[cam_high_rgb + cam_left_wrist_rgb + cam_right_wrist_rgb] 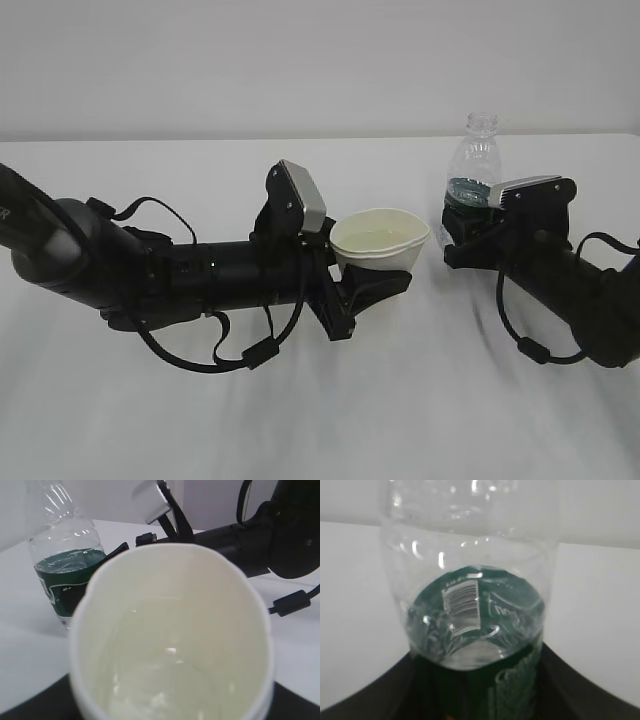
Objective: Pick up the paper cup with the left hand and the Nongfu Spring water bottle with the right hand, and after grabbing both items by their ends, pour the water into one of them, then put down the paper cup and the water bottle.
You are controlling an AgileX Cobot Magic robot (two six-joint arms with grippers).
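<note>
White paper cup (380, 243), green-banded clear bottle (474, 170), black arms

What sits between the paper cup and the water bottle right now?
Nothing: between the paper cup and the Nongfu Spring water bottle there is only bare white table, as the exterior view shows.

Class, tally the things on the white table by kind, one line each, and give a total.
Cup: 1
Bottle: 1
Robot arms: 2, left and right
Total: 4
</note>
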